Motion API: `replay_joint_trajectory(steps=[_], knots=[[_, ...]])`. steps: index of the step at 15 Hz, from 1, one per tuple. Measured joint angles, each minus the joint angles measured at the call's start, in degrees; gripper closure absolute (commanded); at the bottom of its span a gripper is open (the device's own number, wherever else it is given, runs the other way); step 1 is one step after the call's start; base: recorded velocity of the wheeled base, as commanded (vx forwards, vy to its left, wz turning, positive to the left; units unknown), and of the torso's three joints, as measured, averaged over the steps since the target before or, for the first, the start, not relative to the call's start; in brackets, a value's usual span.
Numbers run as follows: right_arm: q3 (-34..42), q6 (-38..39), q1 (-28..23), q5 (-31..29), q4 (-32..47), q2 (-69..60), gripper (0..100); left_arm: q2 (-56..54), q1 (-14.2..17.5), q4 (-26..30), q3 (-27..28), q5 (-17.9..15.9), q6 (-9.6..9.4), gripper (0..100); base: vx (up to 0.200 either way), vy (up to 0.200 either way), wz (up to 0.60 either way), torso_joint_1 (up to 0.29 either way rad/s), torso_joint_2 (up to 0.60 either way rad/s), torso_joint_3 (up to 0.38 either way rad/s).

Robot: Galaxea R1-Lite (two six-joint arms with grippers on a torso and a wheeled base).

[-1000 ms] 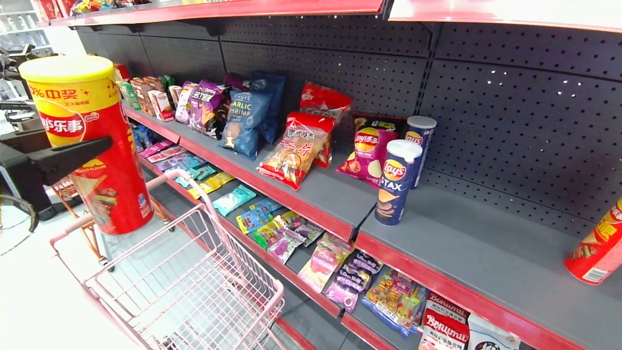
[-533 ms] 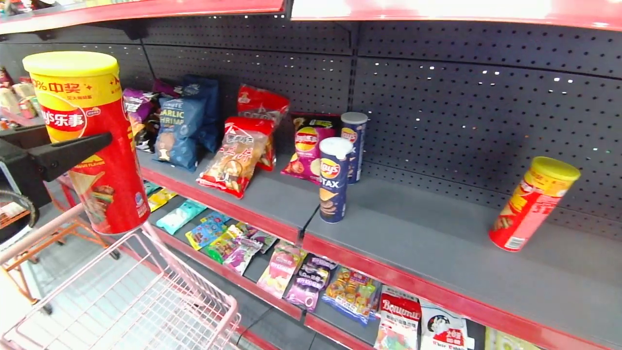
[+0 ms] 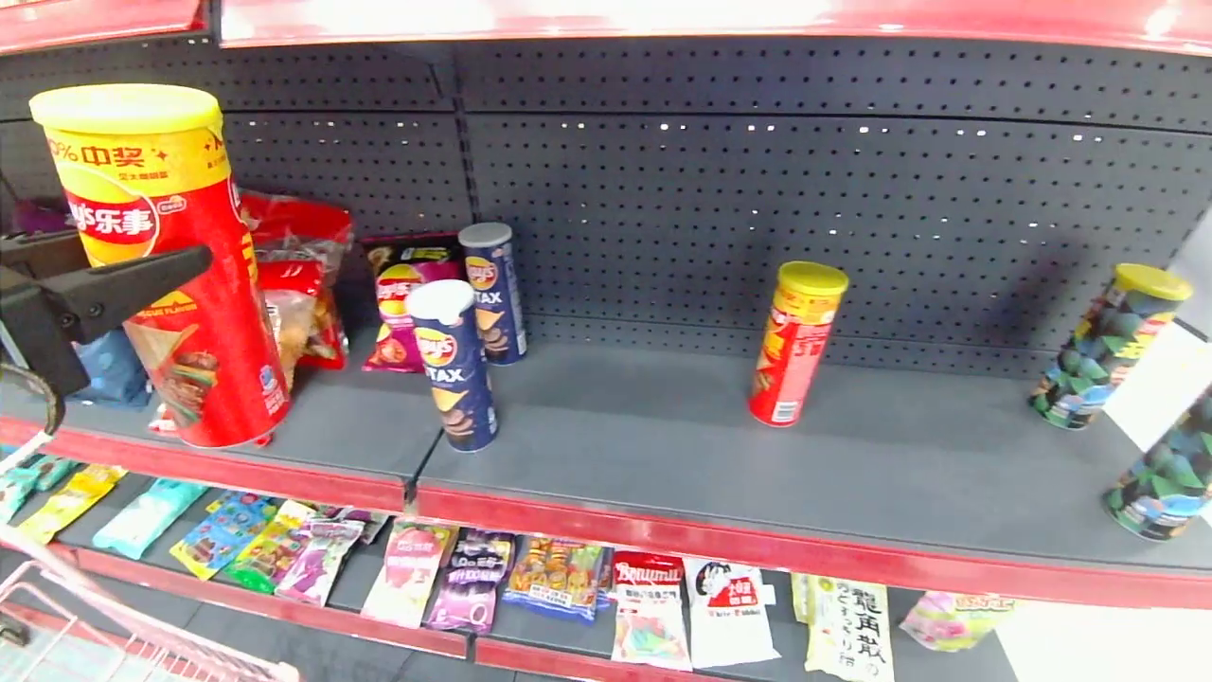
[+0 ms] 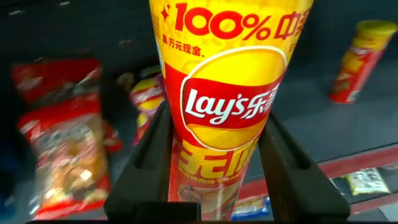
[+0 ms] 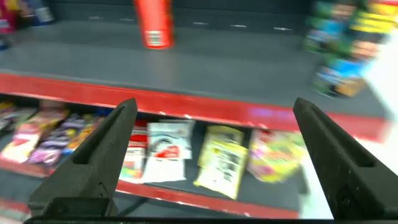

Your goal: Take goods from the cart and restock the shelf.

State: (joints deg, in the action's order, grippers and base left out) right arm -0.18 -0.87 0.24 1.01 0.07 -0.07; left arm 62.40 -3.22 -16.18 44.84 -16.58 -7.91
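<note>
Location type: retail shop, snack aisle.

Identifying features:
- Shelving: a grey shelf (image 3: 663, 455) with a red front edge, backed by a dark perforated back panel (image 3: 757, 218). An upper shelf (image 3: 663, 17) with the same red edge runs above it, and a lower shelf (image 3: 568, 655) runs below.
- Stock on the grey shelf: upright chip cans (image 3: 795, 343) in several colours, standing apart in a row, and snack bags (image 3: 402, 298) leaning toward the back panel.
- Stock on the lower shelf: small sweet and snack packets (image 3: 559, 578), laid flat side by side.
- Customer equipment: a pink wire cart (image 3: 66, 637) stands in front of the shelving.
</note>
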Motion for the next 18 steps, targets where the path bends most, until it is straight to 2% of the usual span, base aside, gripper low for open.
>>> replay_joint_trajectory(steps=[5,7,11,13,14,15,16,18], knots=[[0.0,0.0,0.0,0.0,0.0,0.0,0,-2.1,-0.8,0.9,-2.5,-0.2,-0.21,100,0.0,0.0,0.0,0.0,0.0,0.0],[0.0,-0.1,0.0,0.3,0.1,0.0,0,-4.3,-1.4,0.7,-6.2,-0.2,-1.41,100,0.0,0.0,0.0,0.0,0.0,0.0],[-0.1,-0.5,0.1,2.0,0.0,0.1,0,-11.2,-7.1,2.2,-11.7,-0.7,-2.51,100,0.0,0.0,0.0,0.0,0.0,0.0],[-1.7,0.0,0.2,4.5,-0.1,0.5,0,-16.2,-9.4,6.8,-14.3,-0.4,-2.54,100,0.0,0.0,0.0,0.0,0.0,0.0],[-3.6,0.6,0.3,5.3,-0.1,1.6,0,-18.5,-9.7,9.9,-15.3,1.6,-2.35,100,0.0,0.0,0.0,0.0,0.0,0.0],[-6.2,1.2,0.4,5.9,-0.2,3.9,0,-20.2,-9.5,10.6,-16.3,5.0,-1.85,100,0.0,0.0,0.0,0.0,0.0,0.0],[-9.4,1.3,0.5,6.4,-0.3,7.9,0,-21.4,-9.4,10.3,-17.6,6.8,-1.17,100,0.0,0.0,0.0,0.0,0.0,0.0],[-15.5,0.2,1.0,6.9,-0.5,18.1,0,-22.7,-9.2,9.9,-19.0,7.5,-1.04,100,0.0,0.0,0.0,0.0,0.0,0.0]])
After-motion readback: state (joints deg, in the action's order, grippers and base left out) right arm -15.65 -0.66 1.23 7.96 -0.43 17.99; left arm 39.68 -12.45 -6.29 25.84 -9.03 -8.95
